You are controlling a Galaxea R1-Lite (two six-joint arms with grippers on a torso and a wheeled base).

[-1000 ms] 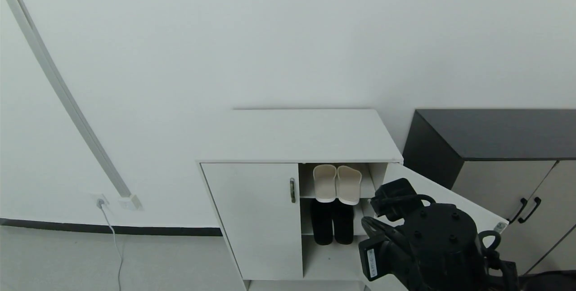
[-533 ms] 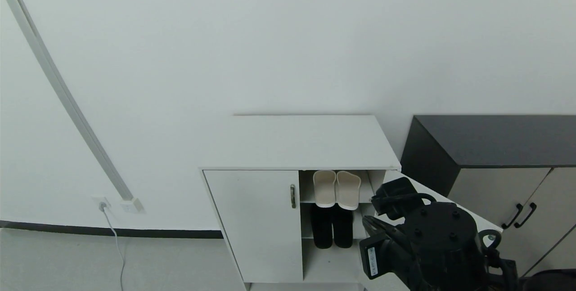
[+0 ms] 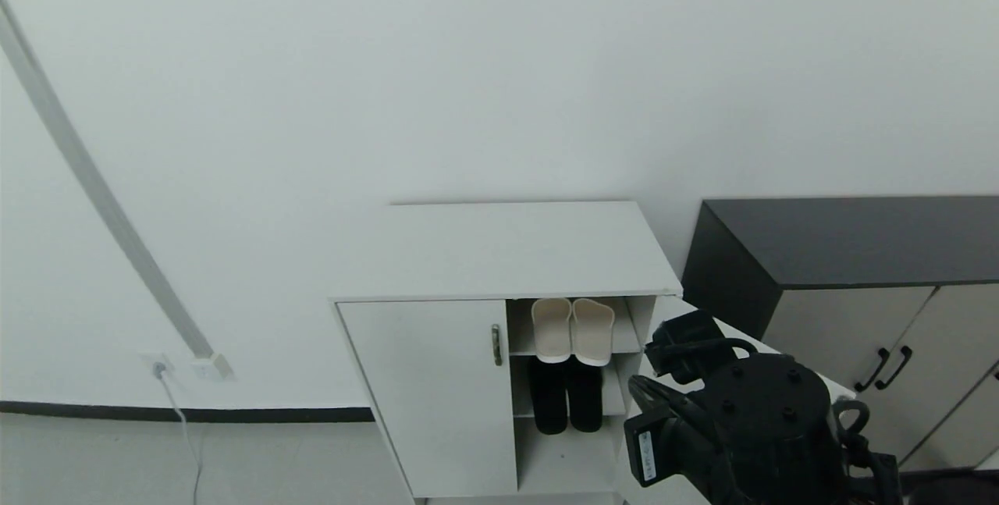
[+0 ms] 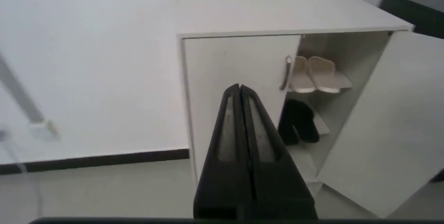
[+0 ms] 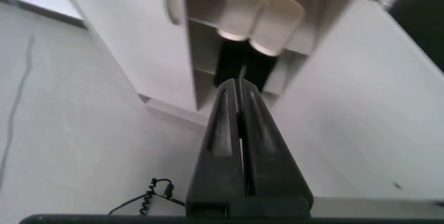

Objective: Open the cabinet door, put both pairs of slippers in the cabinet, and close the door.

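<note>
The white cabinet [image 3: 499, 251] stands against the wall with its left door [image 3: 421, 396] closed and its right door [image 3: 769, 343] swung open. A beige pair of slippers [image 3: 572, 331] lies on the upper shelf, toes inward. A black pair [image 3: 567, 405] sits on the shelf below. My right gripper [image 5: 240, 85] is shut and empty, in front of the open compartment, pointing at the black slippers [image 5: 232, 61] beneath the beige ones [image 5: 258, 12]. My left gripper [image 4: 239, 92] is shut and empty, farther back, facing the closed door [image 4: 236, 92].
A dark-topped cabinet [image 3: 851, 240] with black handles stands close to the right of the open door. On the left wall are a socket with a hanging cable [image 3: 160, 370] and a slanted conduit [image 3: 94, 177]. A coiled cable [image 5: 149, 193] lies on the floor.
The whole head picture has shifted a little to the left, so the camera moved. Slippers, doors and both shut grippers stay as they were.
</note>
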